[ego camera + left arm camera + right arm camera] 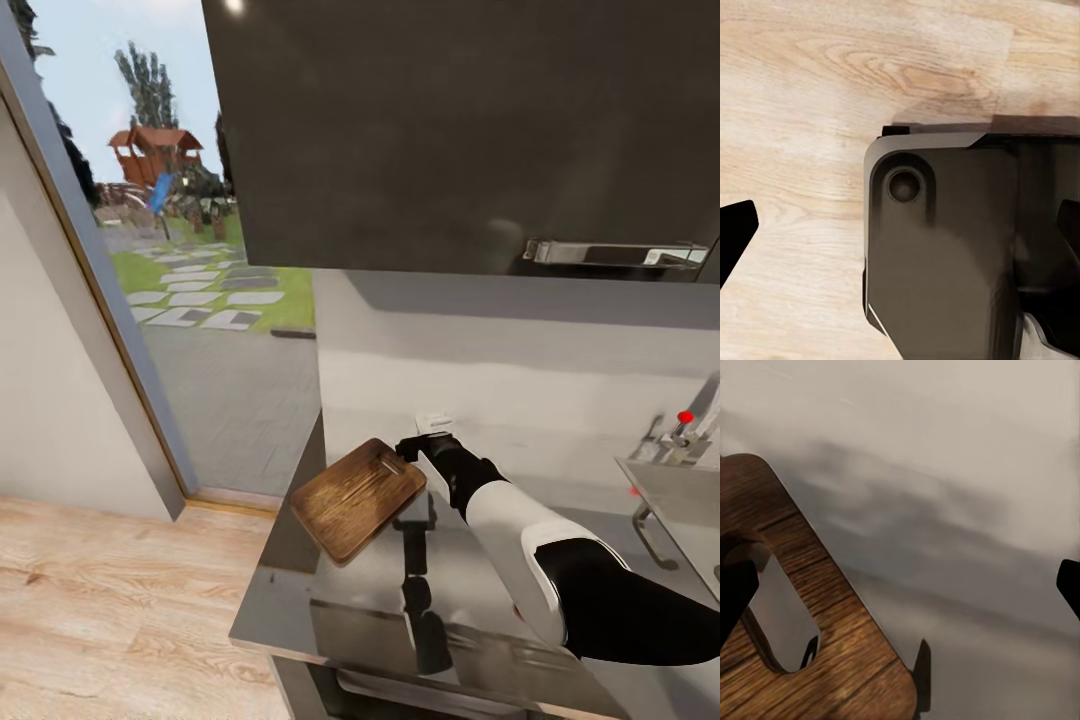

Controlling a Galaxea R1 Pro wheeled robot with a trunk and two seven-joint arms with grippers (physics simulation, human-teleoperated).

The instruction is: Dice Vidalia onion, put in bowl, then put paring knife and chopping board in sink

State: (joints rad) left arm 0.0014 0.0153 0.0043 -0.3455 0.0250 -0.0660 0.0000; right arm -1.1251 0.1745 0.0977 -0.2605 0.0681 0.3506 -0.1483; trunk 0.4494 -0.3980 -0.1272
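Head view, kitchen corner. Chopping board [358, 497]: lay flat at frame centre on the bench [330, 590], near its left end, ready for cutting. Right hand [418, 447]: hovered at the board's far corner, fingers spread, grasping nothing. Left hand [900, 217]: fingers apart over wooden floor, idle. Sink [680, 490]: right edge.

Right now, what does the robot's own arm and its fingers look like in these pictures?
In the head view, the right arm has a glossy white rounded forearm shell, a black upper segment and a black jointed wrist. Its gripper is black with a small white block on top. In both wrist views the fingers show as flat black tips at the picture edges. No cables or markings are visible.
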